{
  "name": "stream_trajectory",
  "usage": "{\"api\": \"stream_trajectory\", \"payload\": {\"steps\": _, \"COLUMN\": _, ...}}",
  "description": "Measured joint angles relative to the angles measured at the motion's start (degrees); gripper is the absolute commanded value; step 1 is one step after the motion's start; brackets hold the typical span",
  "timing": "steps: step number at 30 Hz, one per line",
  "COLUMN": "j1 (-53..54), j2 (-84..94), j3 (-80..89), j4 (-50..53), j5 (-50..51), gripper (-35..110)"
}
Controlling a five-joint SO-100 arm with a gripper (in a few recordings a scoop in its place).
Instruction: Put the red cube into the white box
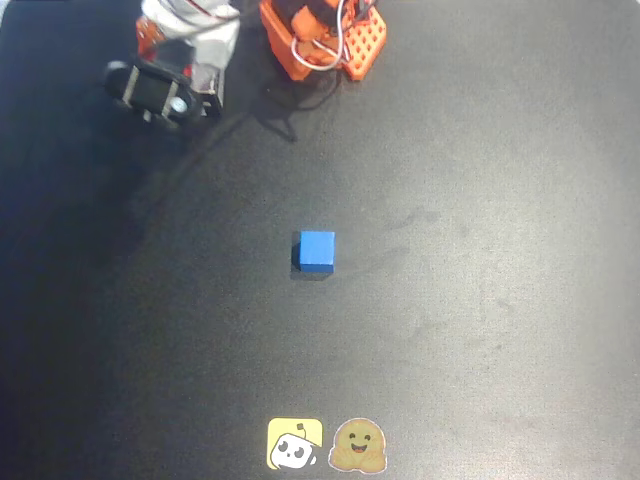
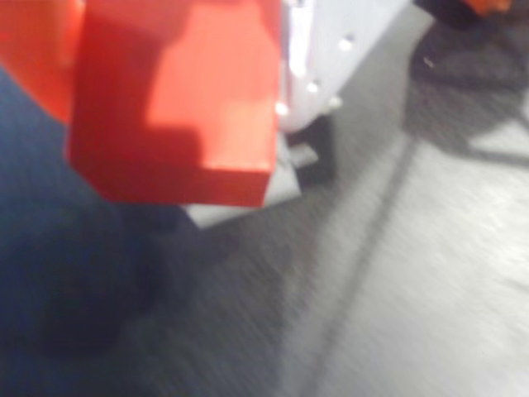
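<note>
While the gripper (image 2: 178, 91) clamps the red cube (image 2: 178, 107) in the wrist view, the blue cube (image 1: 316, 251) sits alone mid-table (image 1: 500, 300), open mat all around.

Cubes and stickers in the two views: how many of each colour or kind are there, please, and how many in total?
Red cube: 1, close before the wrist camera
Blue cube: 1, on the black table
Stickers: 2, one yellow and one tan smiling face, at the table's bottom edge in the overhead view
Total: 4
</note>
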Motion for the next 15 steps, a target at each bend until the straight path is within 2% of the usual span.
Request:
{"api": "stream_trajectory", "payload": {"steps": 8, "j1": 5.5, "j2": 2.5, "j3": 1.4, "j4": 3.4, "j5": -5.4, "gripper": 0}}
{"api": "stream_trajectory", "payload": {"steps": 15, "j1": 6.7, "j2": 9.3, "j3": 3.1, "j4": 7.0, "j5": -5.0, "gripper": 0}}
